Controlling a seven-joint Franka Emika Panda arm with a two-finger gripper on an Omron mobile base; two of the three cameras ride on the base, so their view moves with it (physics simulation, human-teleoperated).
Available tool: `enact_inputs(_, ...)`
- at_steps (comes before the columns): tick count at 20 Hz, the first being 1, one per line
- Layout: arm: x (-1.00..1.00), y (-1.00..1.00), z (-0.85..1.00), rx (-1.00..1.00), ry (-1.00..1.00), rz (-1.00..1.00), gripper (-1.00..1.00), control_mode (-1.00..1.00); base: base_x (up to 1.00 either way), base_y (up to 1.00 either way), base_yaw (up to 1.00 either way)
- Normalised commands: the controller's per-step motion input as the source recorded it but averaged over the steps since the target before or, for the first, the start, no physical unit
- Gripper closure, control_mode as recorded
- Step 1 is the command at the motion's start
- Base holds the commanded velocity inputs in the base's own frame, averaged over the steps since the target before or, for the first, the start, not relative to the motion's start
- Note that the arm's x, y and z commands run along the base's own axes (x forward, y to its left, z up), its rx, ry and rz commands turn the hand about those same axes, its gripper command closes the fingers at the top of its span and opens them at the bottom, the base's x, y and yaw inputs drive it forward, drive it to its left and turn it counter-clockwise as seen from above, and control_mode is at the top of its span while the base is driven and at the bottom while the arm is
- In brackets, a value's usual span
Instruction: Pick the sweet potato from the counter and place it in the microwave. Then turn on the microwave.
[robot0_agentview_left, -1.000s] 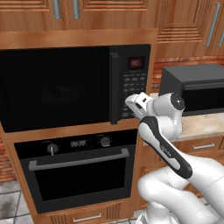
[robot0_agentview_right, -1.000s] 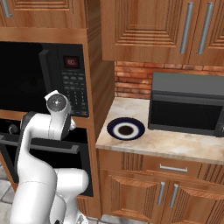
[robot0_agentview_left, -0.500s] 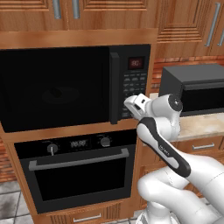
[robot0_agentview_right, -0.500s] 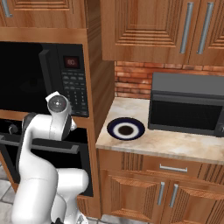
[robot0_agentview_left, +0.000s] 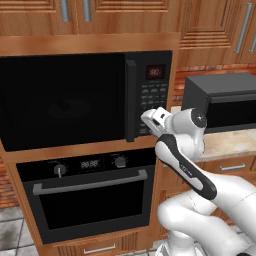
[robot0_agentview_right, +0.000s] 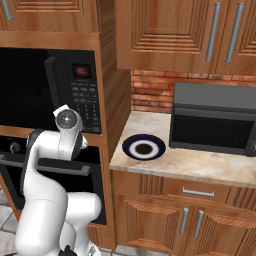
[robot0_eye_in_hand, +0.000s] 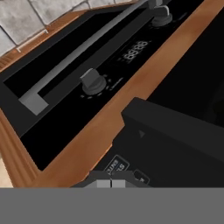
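Observation:
The microwave (robot0_agentview_left: 65, 100) is built into the wooden wall unit, and its wide dark door is shut. The red display is lit above the keypad (robot0_agentview_left: 154, 97) on its right side. My gripper (robot0_agentview_left: 146, 123) is shut, with its tips against the lowest row of keypad buttons. In the hand view the gripper (robot0_eye_in_hand: 111, 183) has its two tips together on those buttons (robot0_eye_in_hand: 117, 166), beside the door's edge (robot0_eye_in_hand: 175, 127). The sweet potato is hidden. The beige counter (robot0_agentview_right: 200, 167) lies to the right of the microwave (robot0_agentview_right: 30, 85).
A black oven (robot0_agentview_left: 90, 200) with knobs and a bar handle sits directly under the microwave. On the counter stand a blue-rimmed plate (robot0_agentview_right: 144, 147) and a smaller dark grey box appliance (robot0_agentview_right: 215, 120). Wooden cabinets hang above, with drawers below.

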Motion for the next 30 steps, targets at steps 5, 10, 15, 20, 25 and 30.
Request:
enact_inputs(5,0.11,0.0,0.0,0.0,0.0,0.0,1.0,-1.0,0.0,0.0,0.0)
enact_inputs(10,0.13,0.0,-0.01,0.0,0.0,0.0,1.0,-1.0,0.0,0.0,0.0)
enact_inputs(15,0.14,0.0,-0.07,0.0,0.0,0.0,1.0,-1.0,0.0,0.0,0.0)
enact_inputs(20,0.15,0.0,-0.1,0.0,0.0,0.0,1.0,-1.0,0.0,0.0,0.0)
enact_inputs(25,0.13,0.0,-0.11,0.0,0.0,0.0,1.0,-1.0,0.0,0.0,0.0)
enact_inputs(30,0.12,0.01,-0.09,0.0,0.0,0.0,1.0,-1.0,0.0,0.0,0.0)
